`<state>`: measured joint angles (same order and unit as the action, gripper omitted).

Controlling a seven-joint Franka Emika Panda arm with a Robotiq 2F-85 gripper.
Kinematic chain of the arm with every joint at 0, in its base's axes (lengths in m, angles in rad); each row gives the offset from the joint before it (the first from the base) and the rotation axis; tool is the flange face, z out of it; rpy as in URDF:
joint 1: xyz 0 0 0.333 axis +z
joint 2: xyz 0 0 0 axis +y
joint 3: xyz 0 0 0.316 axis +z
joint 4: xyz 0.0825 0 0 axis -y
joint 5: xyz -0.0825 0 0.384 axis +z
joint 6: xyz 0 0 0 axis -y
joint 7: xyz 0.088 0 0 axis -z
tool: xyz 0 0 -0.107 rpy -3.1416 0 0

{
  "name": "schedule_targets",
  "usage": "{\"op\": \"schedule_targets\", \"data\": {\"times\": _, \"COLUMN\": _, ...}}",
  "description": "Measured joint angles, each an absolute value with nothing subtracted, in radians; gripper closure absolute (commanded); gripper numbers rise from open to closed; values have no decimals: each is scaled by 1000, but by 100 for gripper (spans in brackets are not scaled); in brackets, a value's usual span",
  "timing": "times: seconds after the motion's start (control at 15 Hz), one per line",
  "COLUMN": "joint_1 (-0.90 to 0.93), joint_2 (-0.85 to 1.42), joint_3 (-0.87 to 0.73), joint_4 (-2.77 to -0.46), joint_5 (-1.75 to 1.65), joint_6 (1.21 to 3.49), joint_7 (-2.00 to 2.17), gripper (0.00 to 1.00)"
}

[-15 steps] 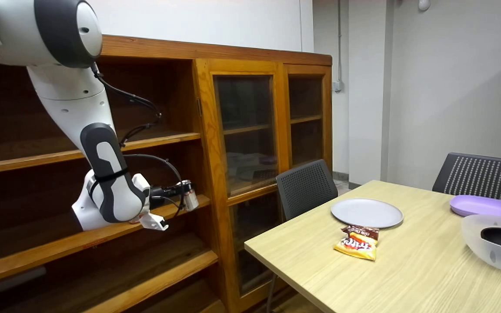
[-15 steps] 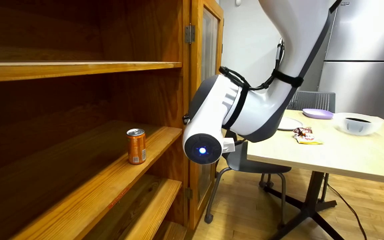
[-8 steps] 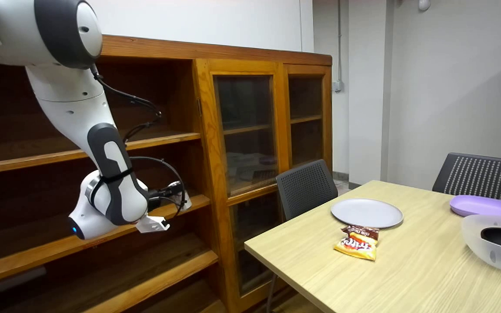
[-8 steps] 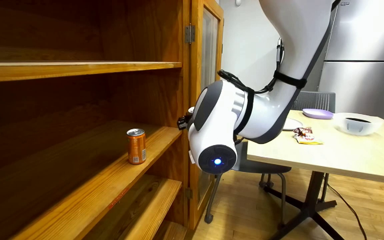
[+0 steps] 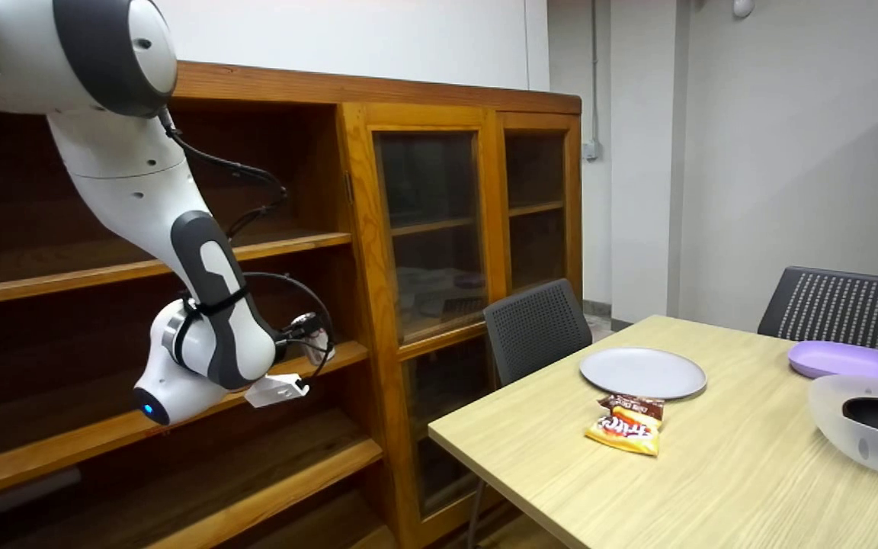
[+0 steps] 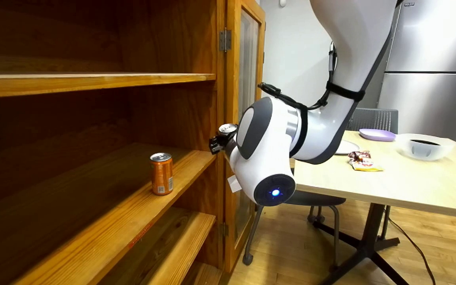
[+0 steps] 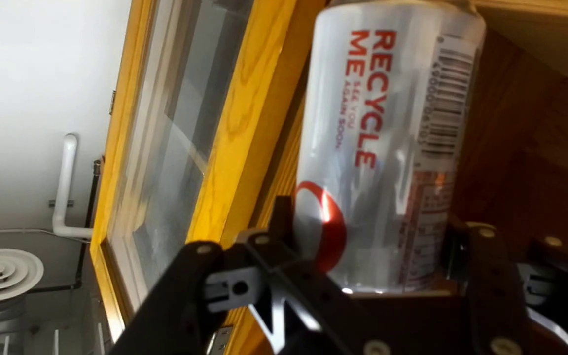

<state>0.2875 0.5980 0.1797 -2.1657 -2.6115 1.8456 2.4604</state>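
My gripper (image 7: 370, 234) is shut on a silver can (image 7: 387, 118) with red lettering and a barcode, one finger against each side. In an exterior view the can (image 5: 320, 347) sits slightly tilted in the gripper (image 5: 306, 328), in front of the open shelves near the cabinet's door frame. Its top (image 6: 228, 128) shows above the gripper (image 6: 217, 143) in an exterior view; the arm covers most of its body. An orange can (image 6: 162, 174) stands upright on the middle shelf (image 6: 133, 221), to the left of the gripper and apart from it.
The glass cabinet door (image 5: 431, 236) is right of the open shelves. A chair (image 5: 538, 332) stands by the wooden table (image 5: 530, 457). On the table are a grey plate (image 5: 643, 372), a snack bag (image 5: 626, 431), a purple tray (image 5: 849, 360) and a translucent bowl (image 5: 873, 427) with something dark inside.
The wrist has swung round, its rear end moving right and down in an exterior view. The held can has come out from behind the arm there. The grip stays the same; the orange can has not moved.
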Motion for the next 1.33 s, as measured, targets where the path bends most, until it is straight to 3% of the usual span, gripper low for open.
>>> {"op": "schedule_targets", "data": {"times": 0.53, "joint_1": 675, "joint_2": 576, "joint_3": -140, "joint_4": -2163, "joint_5": -2607, "joint_6": 1926, "joint_7": 2606, "gripper": 60}}
{"op": "schedule_targets", "data": {"times": 1.33, "joint_1": 719, "joint_2": 577, "joint_3": -147, "joint_4": -2114, "joint_5": -2607, "joint_6": 1976, "joint_7": 2606, "gripper": 60}}
